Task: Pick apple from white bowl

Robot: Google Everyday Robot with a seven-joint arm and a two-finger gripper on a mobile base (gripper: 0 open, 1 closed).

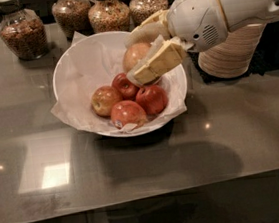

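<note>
Apple (135, 55): pale with a red blush, clamped between the two fingers of the tool (134, 57). It is held up over the right inner side of the white bowl (59, 72), above the four red apples (128, 113) lying on the paper lining. Shape is roundish, with no evident long axis; stem direction cannot be told. The tool reaches in from the right. The bowl sits on the grey surface (185, 163).
</note>
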